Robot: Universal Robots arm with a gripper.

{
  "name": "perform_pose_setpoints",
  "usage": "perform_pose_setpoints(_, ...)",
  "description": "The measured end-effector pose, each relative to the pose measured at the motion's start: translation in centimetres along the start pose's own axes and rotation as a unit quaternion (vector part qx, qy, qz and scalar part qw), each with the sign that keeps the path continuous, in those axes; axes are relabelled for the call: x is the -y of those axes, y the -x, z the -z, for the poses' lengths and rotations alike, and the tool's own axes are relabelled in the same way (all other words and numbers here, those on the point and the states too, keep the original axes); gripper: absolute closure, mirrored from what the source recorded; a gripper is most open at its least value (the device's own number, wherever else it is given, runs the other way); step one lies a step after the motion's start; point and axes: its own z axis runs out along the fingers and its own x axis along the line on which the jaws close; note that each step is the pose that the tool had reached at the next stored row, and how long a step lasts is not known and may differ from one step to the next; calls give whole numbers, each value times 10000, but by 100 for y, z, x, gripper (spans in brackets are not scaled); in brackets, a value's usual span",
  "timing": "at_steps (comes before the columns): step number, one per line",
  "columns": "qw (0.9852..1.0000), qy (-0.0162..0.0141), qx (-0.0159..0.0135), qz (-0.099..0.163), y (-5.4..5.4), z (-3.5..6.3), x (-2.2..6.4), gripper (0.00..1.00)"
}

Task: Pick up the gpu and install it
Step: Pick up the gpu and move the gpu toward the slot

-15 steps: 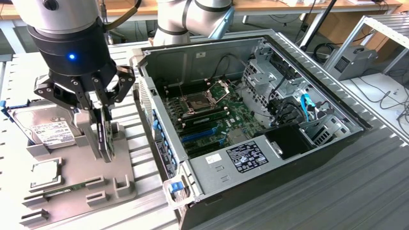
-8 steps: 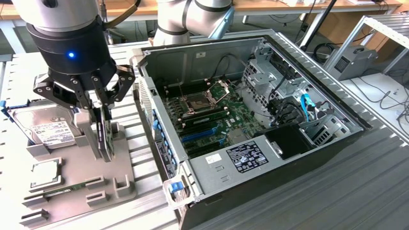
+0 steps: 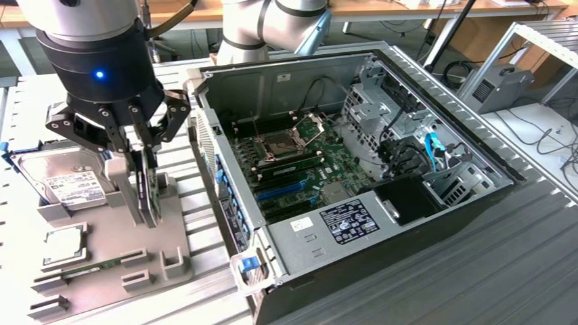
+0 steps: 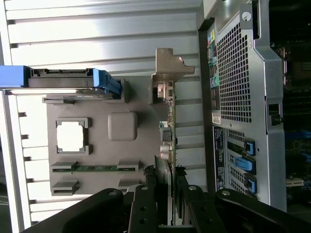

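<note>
Across the slatted worktop (image 3: 505,271) I see the open computer case (image 3: 298,57) lying on its side. Its motherboard (image 3: 307,162) faces up, I'd judge so a card can go straight down into the blue expansion slots (image 3: 280,193). Just beside it, toward the exterior view's left, a grey parts tray (image 3: 108,237) holds each component in its own pocket. The hard drive (image 3: 68,179) sits at the tray's far corner.

My claw (image 4: 164,194) is down over the tray's edge nearest the case. It is drawn in narrow and clamped on the gpu (image 4: 167,121), one finger on each face. The gpu stands on edge in its tray slot, presumably kept upright so both faces can be pinched. It is a thin green board with a dark cooler, and its silver end bracket (image 4: 170,68) points away from the claw.
</note>
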Motion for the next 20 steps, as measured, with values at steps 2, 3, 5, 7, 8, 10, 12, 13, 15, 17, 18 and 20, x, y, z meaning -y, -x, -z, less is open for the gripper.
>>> perform_pose_setpoints(2, 10000, 0, 0, 0, 0, 5, 0, 74)
perform_pose_setpoints(3, 10000, 0, 0, 0, 0, 8, 0, 74)
perform_pose_setpoints(5, 10000, 0, 0, 0, 1, 14, 0, 74)
perform_pose_setpoints(7, 10000, 0, 0, 0, 1, 19, 0, 74)
perform_pose_setpoints(8, 10000, 0, 0, 0, 1, 23, 0, 74)
perform_pose_setpoints(10, 10000, 0, 0, 0, 1, 32, 0, 74)
perform_pose_setpoints(12, 10000, 0, 0, 0, 1, 39, -1, 74)
perform_pose_setpoints(13, 10000, 0, 0, 0, 1, 44, -1, 74)
perform_pose_setpoints(15, 10000, 0, 0, 0, 1, 51, -1, 74)
perform_pose_setpoints(17, 10000, 0, 0, 0, 2, 56, -1, 74)
perform_pose_setpoints(18, 10000, 0, 0, 0, 2, 59, -1, 74)
perform_pose_setpoints(20, 10000, 0, 0, 0, 2, 64, -1, 74)
